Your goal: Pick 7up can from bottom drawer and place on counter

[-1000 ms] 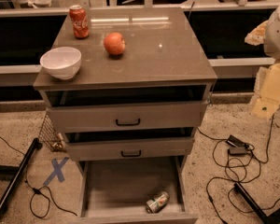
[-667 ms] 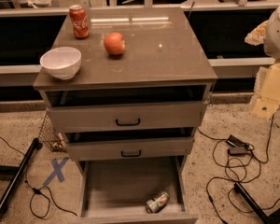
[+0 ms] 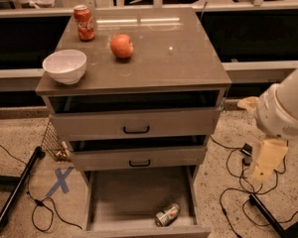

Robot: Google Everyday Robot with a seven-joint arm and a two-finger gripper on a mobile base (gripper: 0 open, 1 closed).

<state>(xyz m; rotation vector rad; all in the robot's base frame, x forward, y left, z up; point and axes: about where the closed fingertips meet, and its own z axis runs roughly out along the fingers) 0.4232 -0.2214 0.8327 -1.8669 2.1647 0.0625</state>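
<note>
Since 1.0 s ago the white robot arm (image 3: 285, 108) has come lower on the right of the cabinet. This brings its cream-coloured gripper (image 3: 267, 161) down to about the level of the middle drawer. Can, drawers and counter items are unchanged.

Nearest: the bottom drawer (image 3: 134, 195), a deep grey box with a plain floor, stands pulled open. The 7up can (image 3: 167, 214), a small silver-and-green aluminium can, lies on its side on the drawer floor at the front right, near the front wall. Nothing touches it.

Right of the drawer, over the speckled floor and black cables (image 3: 233, 182), hangs the gripper, well apart from the can and outside the cabinet. Whether it is wide or narrow cannot be told; it does not hold the can.

Above, 2 shallower grey drawers (image 3: 89, 124) with black handles stand partly open.

Farthest: the glossy grey-brown counter (image 3: 179, 58) carries 1 white bowl (image 3: 64, 66), 1 red-orange round fruit (image 3: 122, 46) and 1 red Coca-Cola can (image 3: 84, 22), all on its left half.

Assessment: drawer open, approach apparently begun. Reach, grasp, lift and placement all remain.
</note>
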